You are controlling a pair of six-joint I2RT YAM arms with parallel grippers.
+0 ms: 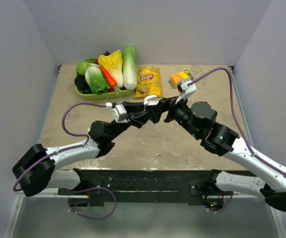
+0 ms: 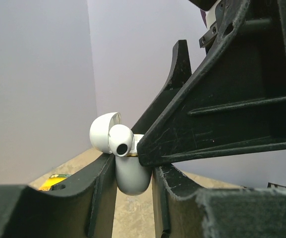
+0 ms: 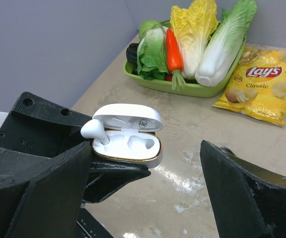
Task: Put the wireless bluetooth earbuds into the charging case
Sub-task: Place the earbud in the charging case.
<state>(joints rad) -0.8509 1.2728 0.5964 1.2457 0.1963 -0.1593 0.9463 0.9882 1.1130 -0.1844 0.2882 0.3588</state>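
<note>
While 1 earbud [image 3: 94,130] perches unseated in the charging case [image 3: 133,146], insertion looks unfinished.
Left pincer [image 2: 133,194] clamped on it; right pincer [image 3: 147,158] wide open, empty, straddling it; 2nd slot unclear.

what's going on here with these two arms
The left pincer is shut on a white charging case, holding it above the table with the lid open. One white earbud sits in one well of the case, poking up and not fully seated; the other well looks empty. The right pincer is open, close over the case, with nothing in it.
</note>
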